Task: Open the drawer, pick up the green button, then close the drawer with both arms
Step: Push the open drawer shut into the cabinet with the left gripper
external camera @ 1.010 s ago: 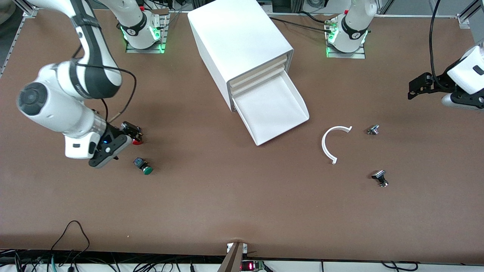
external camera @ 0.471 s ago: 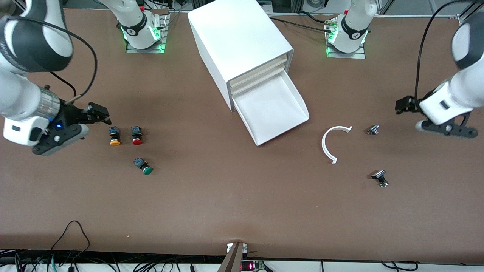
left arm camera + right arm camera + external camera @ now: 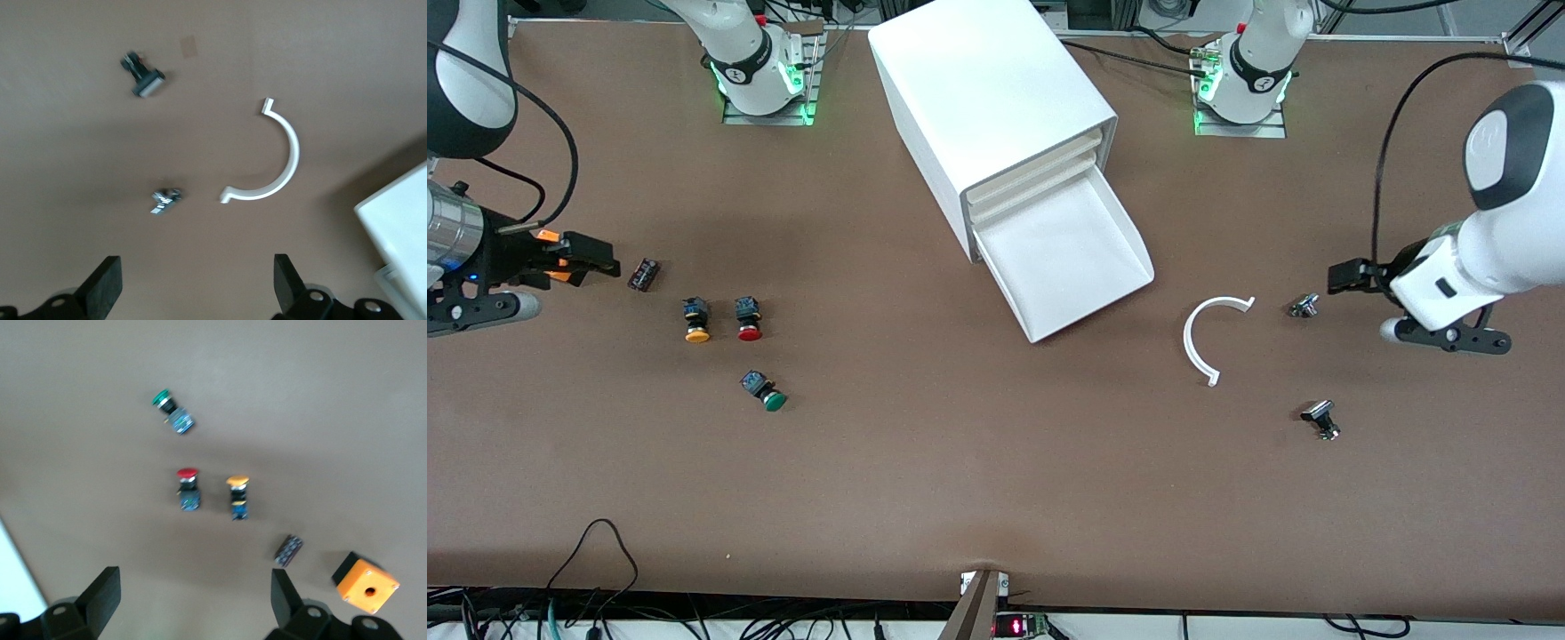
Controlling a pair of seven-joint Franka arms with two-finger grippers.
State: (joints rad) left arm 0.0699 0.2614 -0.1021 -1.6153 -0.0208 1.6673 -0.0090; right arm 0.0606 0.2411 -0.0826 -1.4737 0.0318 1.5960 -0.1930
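Drawer [image 3: 1069, 256] open; green button [image 3: 764, 391] on worktop [image 3: 960, 462]; left gripper [image 3: 1343, 276] and right gripper [image 3: 600, 264] both gaping, empty.

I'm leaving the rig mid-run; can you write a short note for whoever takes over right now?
Left tool: open, empty, over the table beside a small metal part.
Right tool: open, empty, at the right arm's end of the table.
Bottom drawer: pulled out, nothing visible inside.
Green button: lying on the table, nearer the front camera than the red button.
Done: drawer opened.
Left: close drawer.
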